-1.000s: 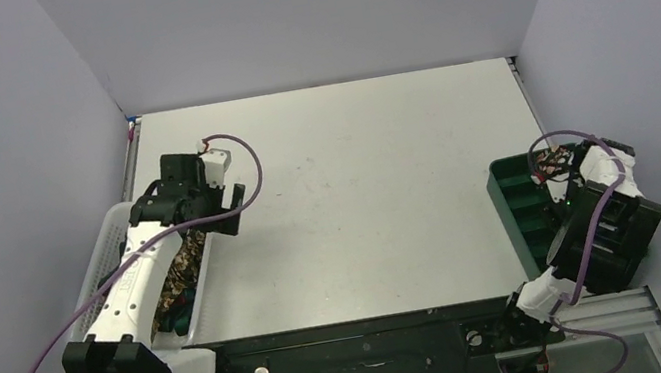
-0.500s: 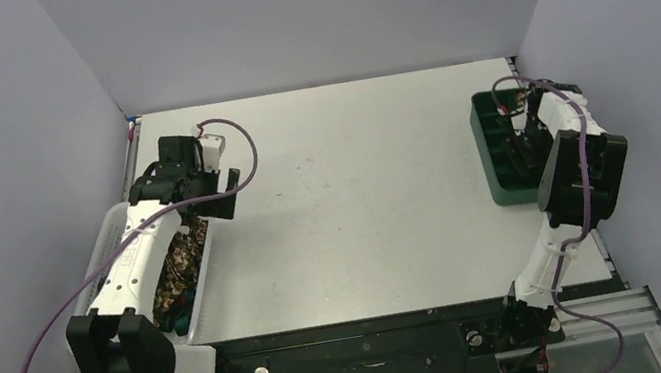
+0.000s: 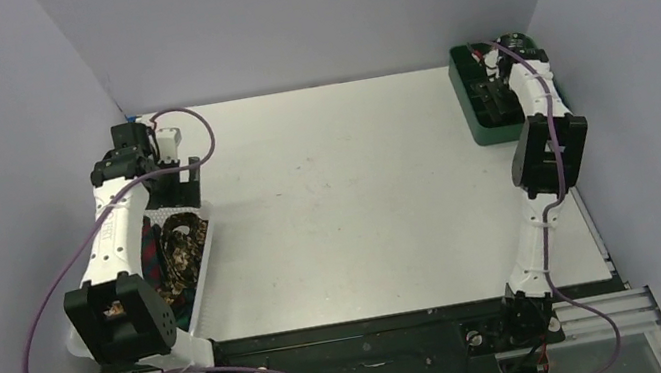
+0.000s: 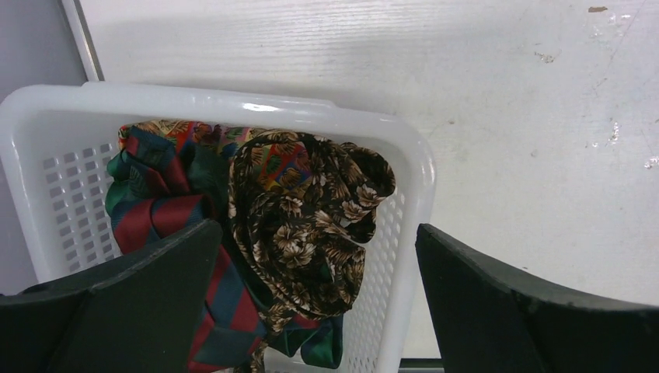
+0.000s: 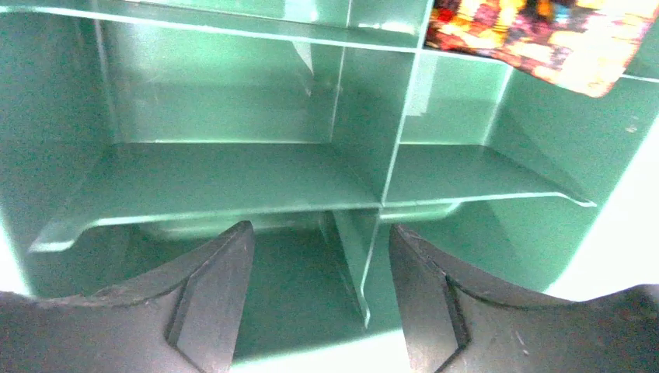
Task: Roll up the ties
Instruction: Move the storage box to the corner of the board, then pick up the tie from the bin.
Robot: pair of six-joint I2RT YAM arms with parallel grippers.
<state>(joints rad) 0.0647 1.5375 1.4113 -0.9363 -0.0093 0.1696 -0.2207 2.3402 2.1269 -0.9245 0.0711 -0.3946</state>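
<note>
Several ties lie bunched in a white mesh basket at the table's left. A brown-gold floral tie is on top, with a navy and red striped tie to its left. A multicoloured tie and a dark green tie show under them. My left gripper is open and empty above the basket's far end. My right gripper is open inside the green compartment tray, its jaws either side of a thin divider. Another multicoloured tie lies in a far compartment.
The green tray sits at the table's far right corner, near the back and right walls. The basket lies along the left wall. The left arm's cable loops over the far left of the table.
The green tray and my right gripper have moved from the near right to the far right corner. My left gripper has moved toward the far left, over the basket's far end.
</note>
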